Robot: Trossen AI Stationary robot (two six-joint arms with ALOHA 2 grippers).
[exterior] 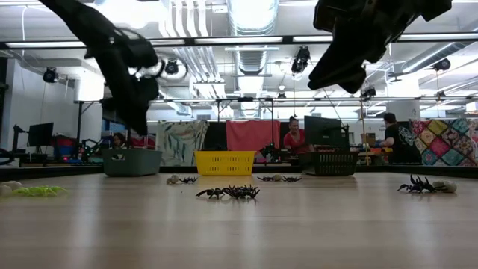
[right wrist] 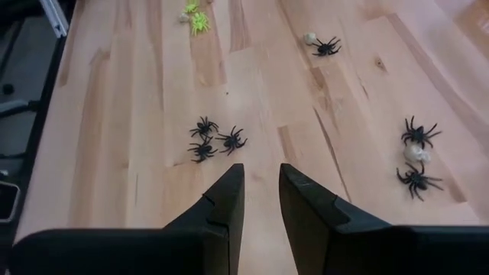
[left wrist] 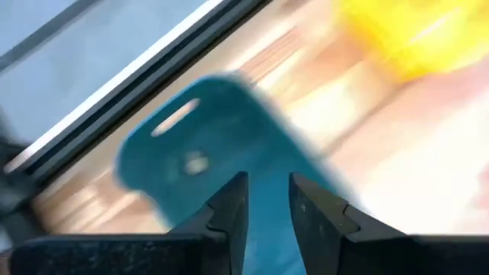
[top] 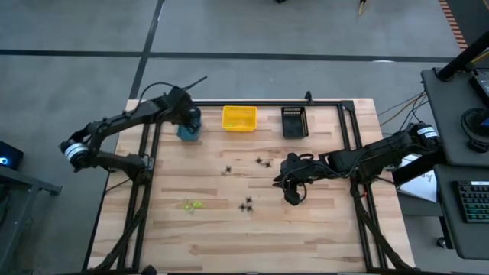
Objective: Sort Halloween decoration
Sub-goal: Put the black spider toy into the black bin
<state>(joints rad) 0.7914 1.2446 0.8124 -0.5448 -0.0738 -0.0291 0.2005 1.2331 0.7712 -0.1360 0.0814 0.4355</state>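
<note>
Left gripper (left wrist: 267,206) hanging over teal bin (top: 189,130), fingers slightly parted, holding nothing. Right gripper (right wrist: 260,195) hovering above black spiders (right wrist: 214,141) mid-counter (top: 229,229), narrowly parted, empty.

High cam: straight down, whole desk (top: 229,229) and both arms. Low cam: desk-top height, level across into the room. Left wrist cam: close over the teal bin (left wrist: 221,137). Right wrist cam: angled down at the desk from higher up. High, low and right wrist share the black spider cluster (right wrist: 214,141).
</note>
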